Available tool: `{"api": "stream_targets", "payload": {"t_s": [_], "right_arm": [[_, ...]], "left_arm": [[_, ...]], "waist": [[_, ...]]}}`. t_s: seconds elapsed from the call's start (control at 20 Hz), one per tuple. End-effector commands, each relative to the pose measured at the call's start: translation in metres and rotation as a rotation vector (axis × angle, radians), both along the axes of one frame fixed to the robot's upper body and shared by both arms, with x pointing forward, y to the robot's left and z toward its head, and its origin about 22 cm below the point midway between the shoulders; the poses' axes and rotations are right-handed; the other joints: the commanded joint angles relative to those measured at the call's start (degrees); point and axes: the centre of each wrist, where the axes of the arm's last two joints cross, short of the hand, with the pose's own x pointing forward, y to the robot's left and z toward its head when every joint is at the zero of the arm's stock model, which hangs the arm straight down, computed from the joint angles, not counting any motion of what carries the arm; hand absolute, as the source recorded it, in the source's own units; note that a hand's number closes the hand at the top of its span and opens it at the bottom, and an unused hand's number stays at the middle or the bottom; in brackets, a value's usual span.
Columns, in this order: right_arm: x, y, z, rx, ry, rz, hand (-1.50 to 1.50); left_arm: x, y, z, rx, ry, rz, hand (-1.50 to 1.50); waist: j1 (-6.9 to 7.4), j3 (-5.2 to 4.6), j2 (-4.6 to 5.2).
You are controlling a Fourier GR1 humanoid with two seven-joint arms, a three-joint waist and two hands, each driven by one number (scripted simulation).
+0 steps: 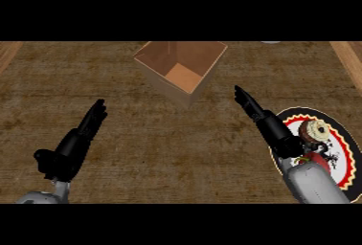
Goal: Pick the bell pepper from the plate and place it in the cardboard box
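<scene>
so the task looks like it's basically at the start. the cardboard box sits open at the upper middle of the frame on the brown surface, and all i can see inside it is bare cardboard. the plate with the red zigzag rim is at the lower right, partly under the right forearm.

there's a roundish brown and cream thing on the plate, a donut or bagel i guess, and the bell pepper is the red thing near it. it's still on the plate, partly hidden under the right forearm.

the right robot hand has its fingers straight out, pointing toward the upper middle, holding nothing. it sits to the upper left of the pepper, not on it. the left robot hand at the lower left is also straight-fingered and empty, well apart from everything.

so: nothing picked yet. grabbing the pepper, carrying it over and dropping it in the box is all still left.
</scene>
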Motion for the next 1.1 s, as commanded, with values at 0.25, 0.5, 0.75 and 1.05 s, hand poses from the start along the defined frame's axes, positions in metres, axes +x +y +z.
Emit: {"api": "stream_targets", "payload": {"t_s": [0.25,0.5,0.75,1.05], "right_arm": [[-0.002,-0.017,0.092,0.198,-0.428,0.420,-1.50],[-0.022,-0.109,0.029,0.024,-0.469,-0.084,-1.50],[-0.018,-0.163,0.053,-0.038,-0.541,0.019,-1.50],[-0.026,-0.189,0.115,-0.561,-0.608,0.116,-1.50]], "left_arm": [[0.000,0.057,0.007,0.235,-0.023,0.291,0.00],[-0.006,0.041,-0.010,0.204,0.051,0.276,0.00],[-0.012,0.027,-0.009,0.188,0.048,0.259,0.00],[-0.004,0.034,-0.003,0.202,0.032,0.290,0.00]], "waist": [[-0.80,1.19,-1.17],[-0.98,1.12,-0.33],[-0.12,1.02,-0.38],[-0.93,0.90,-0.54]]}}
